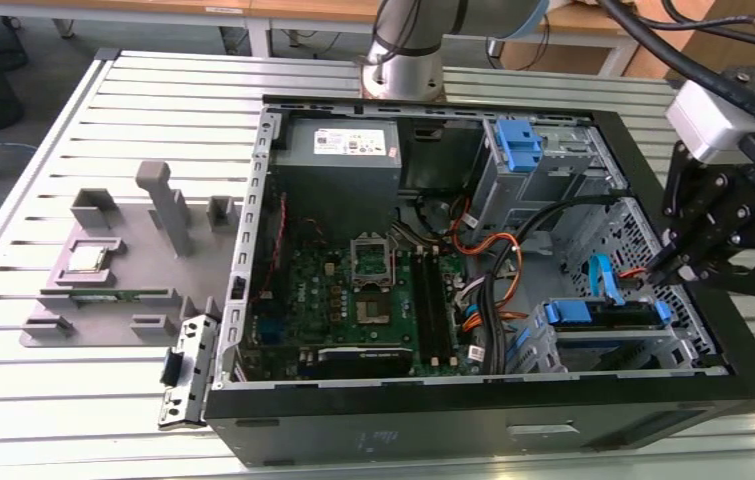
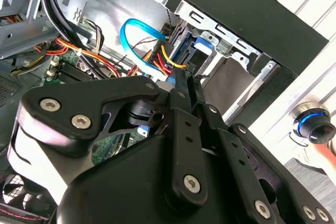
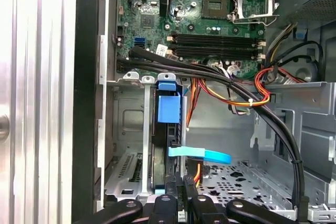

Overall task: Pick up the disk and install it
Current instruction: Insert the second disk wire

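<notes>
The disk (image 1: 600, 313) is sitting on edge in the drive cage of the open computer case (image 1: 484, 420), at the exterior view's right, its blue carrier (image 3: 169, 109) facing out. The hand (image 1: 692, 268) is hovering just above the cage with fingers (image 2: 185, 95) closed, gripping a cable. A blue cable (image 3: 202, 154) is lying beside the disk. The case is resting on the slatted desk (image 1: 30, 400).
</notes>
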### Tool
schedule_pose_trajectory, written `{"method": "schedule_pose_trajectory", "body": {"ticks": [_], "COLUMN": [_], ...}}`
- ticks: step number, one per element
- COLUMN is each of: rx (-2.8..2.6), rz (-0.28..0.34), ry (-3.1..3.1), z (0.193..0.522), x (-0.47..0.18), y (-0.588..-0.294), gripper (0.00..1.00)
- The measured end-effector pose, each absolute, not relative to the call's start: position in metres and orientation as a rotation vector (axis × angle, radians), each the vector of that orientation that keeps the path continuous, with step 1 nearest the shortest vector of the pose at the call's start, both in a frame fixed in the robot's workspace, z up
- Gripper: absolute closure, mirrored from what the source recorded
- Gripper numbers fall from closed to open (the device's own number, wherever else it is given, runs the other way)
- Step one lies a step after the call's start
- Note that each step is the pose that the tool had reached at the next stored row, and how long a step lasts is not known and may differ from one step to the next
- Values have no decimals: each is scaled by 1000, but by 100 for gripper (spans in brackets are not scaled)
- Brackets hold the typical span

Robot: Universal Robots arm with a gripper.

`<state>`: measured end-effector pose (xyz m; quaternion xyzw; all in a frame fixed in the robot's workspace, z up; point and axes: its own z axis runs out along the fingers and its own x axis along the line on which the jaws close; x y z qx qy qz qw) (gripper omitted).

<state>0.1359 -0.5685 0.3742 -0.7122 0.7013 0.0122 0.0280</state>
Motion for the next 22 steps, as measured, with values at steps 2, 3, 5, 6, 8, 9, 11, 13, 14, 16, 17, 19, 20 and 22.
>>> {"method": "schedule_pose_trajectory", "body": {"ticks": [2, 3, 5, 6, 8, 9, 11, 13, 14, 16, 17, 19, 20, 22], "rx": [-2198, -2198, -2198, -2198, -2198, -2198, -2198, -2198, -2198, -2198, -2198, -2198, -2198, -2198], "rz": [38, 38, 38, 38, 38, 38, 38, 38, 38, 38, 38, 37, 37, 37], "ry": [2165, 2165, 2165, 2165, 2165, 2165, 2165, 2165, 2165, 2165, 2165, 2165, 2166, 2166], "z": [376, 377, 378, 379, 380, 390, 386, 383, 383, 383, 383, 383, 383, 383], "x": [136, 136, 136, 136, 136, 136, 136, 136, 136, 136, 136, 136, 136, 136], "y": [-568, -568, -568, -568, -568, -568, -568, -568, -568, -568, -568, -568, -568, -569], "gripper": [83, 83, 83, 83, 83, 83, 83, 83, 83, 83, 83, 83, 83, 83]}}
